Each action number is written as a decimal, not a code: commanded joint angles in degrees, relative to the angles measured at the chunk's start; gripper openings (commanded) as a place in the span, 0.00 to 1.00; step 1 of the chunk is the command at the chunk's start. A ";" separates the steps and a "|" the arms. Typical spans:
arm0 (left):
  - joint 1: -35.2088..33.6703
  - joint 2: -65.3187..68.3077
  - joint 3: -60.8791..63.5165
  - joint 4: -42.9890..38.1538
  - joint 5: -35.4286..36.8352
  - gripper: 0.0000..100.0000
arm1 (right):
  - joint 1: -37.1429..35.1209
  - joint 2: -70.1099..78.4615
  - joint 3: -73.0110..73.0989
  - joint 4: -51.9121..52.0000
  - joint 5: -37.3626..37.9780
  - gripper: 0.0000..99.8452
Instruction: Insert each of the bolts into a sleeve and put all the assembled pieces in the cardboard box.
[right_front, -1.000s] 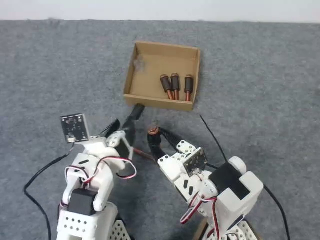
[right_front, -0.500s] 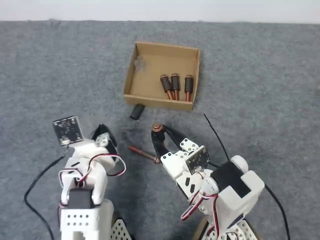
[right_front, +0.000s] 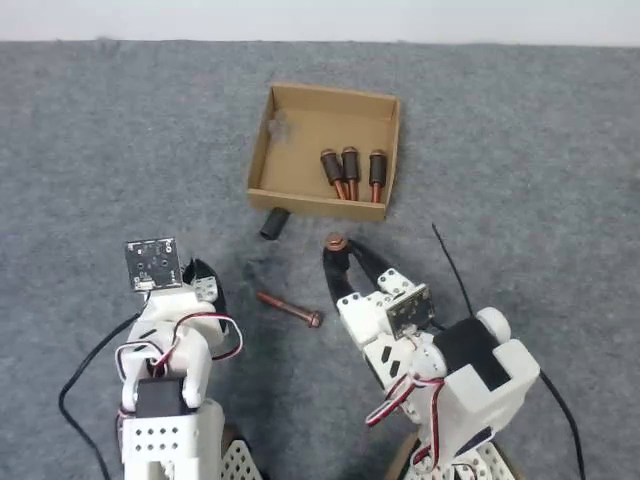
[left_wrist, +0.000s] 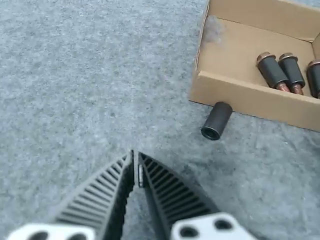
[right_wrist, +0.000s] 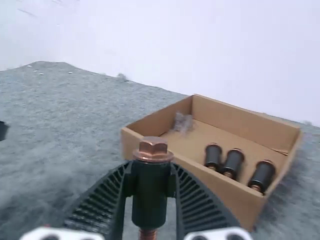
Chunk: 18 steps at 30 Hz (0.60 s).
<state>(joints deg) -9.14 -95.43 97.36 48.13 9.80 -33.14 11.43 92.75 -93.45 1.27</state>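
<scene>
My right gripper (right_front: 338, 252) is shut on an assembled piece, a black sleeve (right_wrist: 151, 186) standing upright with a copper bolt head (right_wrist: 153, 148) on top. It hovers just in front of the cardboard box (right_front: 262, 150). Three assembled pieces (right_front: 351, 171) lie side by side in the box's right half. A loose black sleeve (right_front: 273, 223) lies on the carpet against the box's near wall. Between the arms lies a loose copper bolt (right_front: 288, 307). My left gripper (right_front: 207, 278) is shut with nothing in it, drawn back; its fingertips (left_wrist: 135, 159) point towards the sleeve (left_wrist: 216, 120).
Grey carpet covers the table. The box's left half (left_wrist: 235, 47) holds only a bit of fluff. A black cable (right_front: 450, 270) trails right of the right arm. White wall stands behind the table's far edge.
My left gripper has pulled back from the loose sleeve by the box, leaving it on the carpet. The right gripper has carried its piece to the right and nearer the box.
</scene>
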 joint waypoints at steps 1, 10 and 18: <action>1.32 -0.44 -0.40 -1.32 -0.70 0.01 | 4.00 -1.19 -5.01 -0.04 1.23 0.01; 2.73 -0.70 -0.40 2.29 -7.65 0.01 | 7.43 -1.19 -14.33 0.57 1.32 0.01; 2.73 -0.70 -0.40 1.93 -8.26 0.01 | 7.52 -1.19 -26.90 15.08 1.32 0.01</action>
<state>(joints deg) -6.68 -95.43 97.63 50.24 2.15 -26.55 11.43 72.79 -81.93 1.54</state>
